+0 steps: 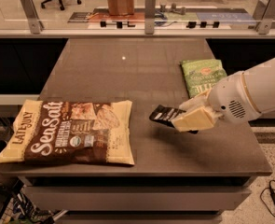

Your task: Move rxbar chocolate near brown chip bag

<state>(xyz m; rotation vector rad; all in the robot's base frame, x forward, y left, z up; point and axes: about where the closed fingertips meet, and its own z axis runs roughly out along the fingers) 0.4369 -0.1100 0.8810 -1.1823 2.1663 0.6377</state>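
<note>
Here, the pincer (187,118) was opening around the bar (164,113) near the brown bag's (72,133) right edge; it seemingly needed setting down closer.

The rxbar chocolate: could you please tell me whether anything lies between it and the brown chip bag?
Nothing visible does. The claw is letting go of the rxbar chocolate right of the brown chip bag, only bare table between; the green bag lies behind.

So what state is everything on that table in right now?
gripper: opening around the rxbar chocolate, right of centre over the table.
rxbar chocolate: being let go, apart from both bags.
brown chip bag: lying flat, front left.
green chip bag: lying flat, back right.
</note>
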